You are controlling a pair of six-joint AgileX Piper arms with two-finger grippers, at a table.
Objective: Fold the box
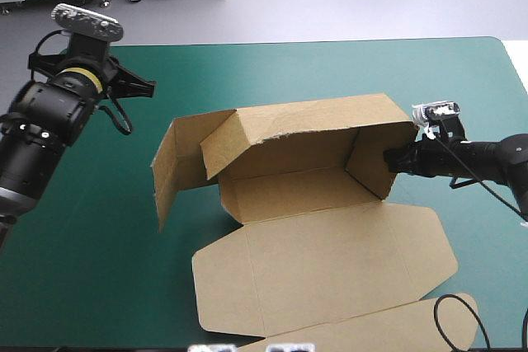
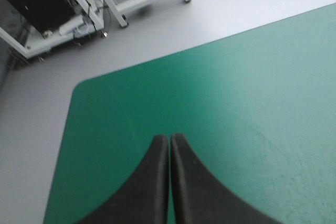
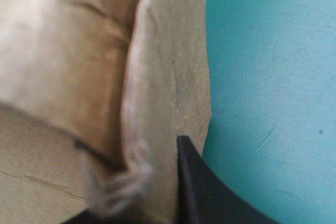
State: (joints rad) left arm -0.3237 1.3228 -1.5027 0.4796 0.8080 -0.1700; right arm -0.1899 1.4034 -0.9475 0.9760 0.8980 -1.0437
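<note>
The box, a single cut sheet of brown board, sits at the middle of the table, partly raised. Its long back wall stands, and so does the right end wall. At the left end two panels hang loose, one splayed outward and one leaning in over the floor. The lid lies flat toward the near edge, its narrow tuck strip reaching the table's edge. Two walls are up, two panels are loose and one lid is down, so I judge the fold to be about half done.

The right gripper is at the right end wall, level with its upper edge. Its own view shows the board running right alongside one black finger. The other finger is hidden behind the sheet, so the pinch is probably tight on the wall, though only one side shows. Held there, it likely keeps that wall square while the left end is unfinished.

The left gripper hangs raised over the far left of the teal-green cover, well apart from the box. Its fingers are pressed together in one arch and carry nothing, and only bare cover lies ahead of them. It is clear but still moving, free to come in for the loose panels.
</note>
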